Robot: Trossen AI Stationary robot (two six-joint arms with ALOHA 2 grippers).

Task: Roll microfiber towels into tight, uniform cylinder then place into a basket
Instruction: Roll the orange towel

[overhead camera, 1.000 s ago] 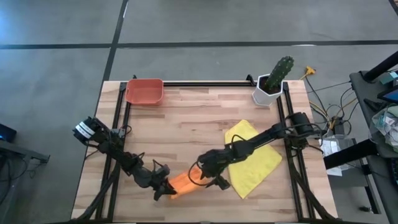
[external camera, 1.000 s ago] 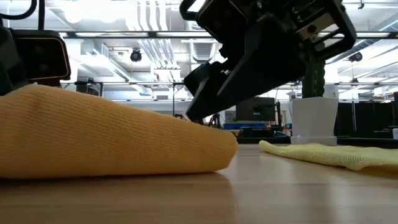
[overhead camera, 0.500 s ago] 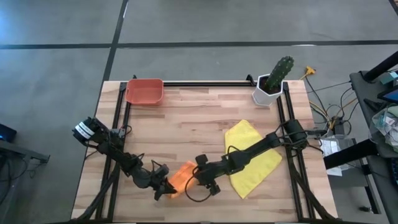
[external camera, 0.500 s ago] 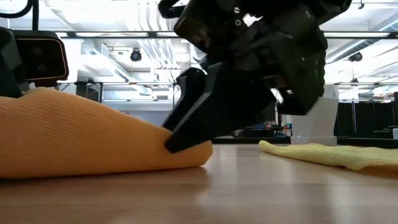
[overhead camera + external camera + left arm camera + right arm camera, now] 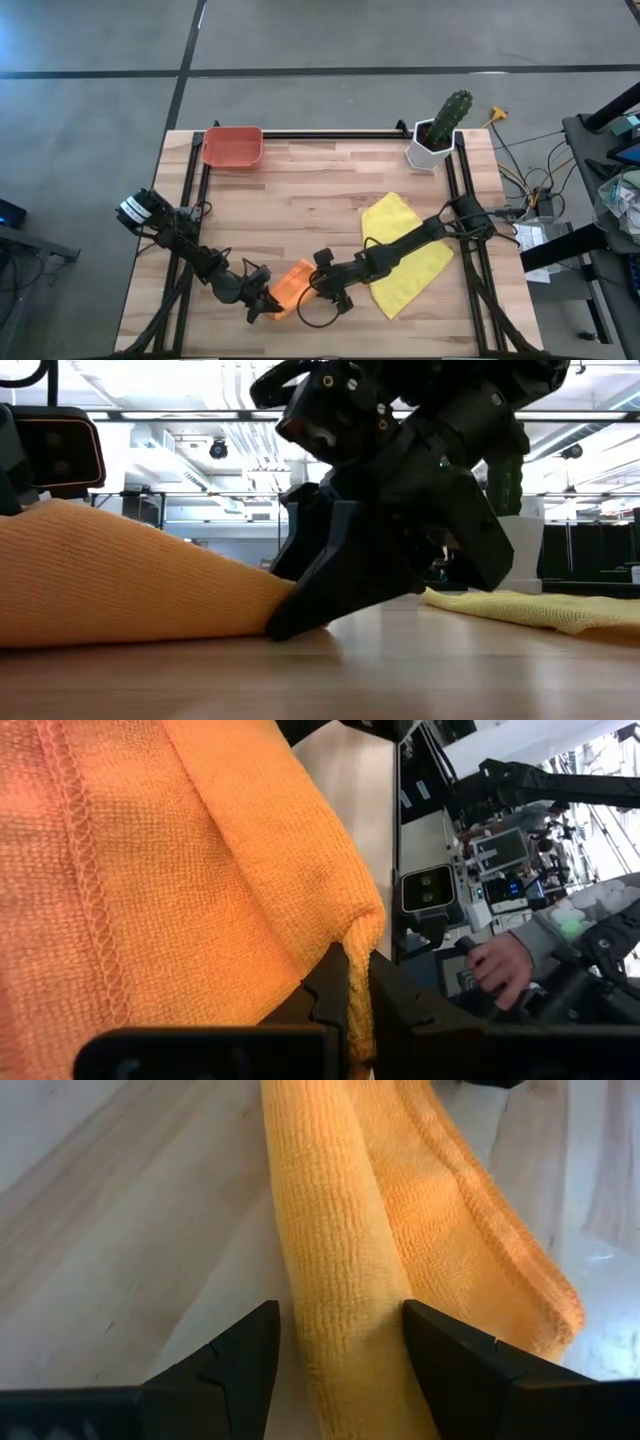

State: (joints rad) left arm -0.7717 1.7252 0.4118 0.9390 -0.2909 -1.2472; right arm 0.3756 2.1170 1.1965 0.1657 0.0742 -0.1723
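High view, basket: we take the red-orange basket at the table's far left corner as our landmark; nothing lies in it that we can see.
High view, orange towel: the orange towel sits well away from the basket, at the near edge, bunched into a short wad between the two grippers.
High view, yellow towel: the yellow towel lies spread flat, well apart from the basket and just right of the orange one; we judge it untouched.
High view, grippers: the left gripper meets the orange towel's near left end; the right gripper meets its right end.
High view, bystander: the white pot with a cactus stands at the far edge, well right of the basket.
Low view, roll: the orange towel is a loose hump tapering to the right, where the right gripper presses against its thin end on the table.
Left wrist view, jaws: the left gripper has its jaws closed narrow, pinching a corner of the orange towel.
Left wrist view, room: a person's hand shows beyond the table, on some equipment.
Right wrist view, jaws: the right gripper has its jaws spread wide, straddling a rolled fold of the orange towel; they flank it without clamping it.
Progress: we judge the first roll only begun and not tight or even; finishing it, moving it to the basket, and the whole yellow towel are left.
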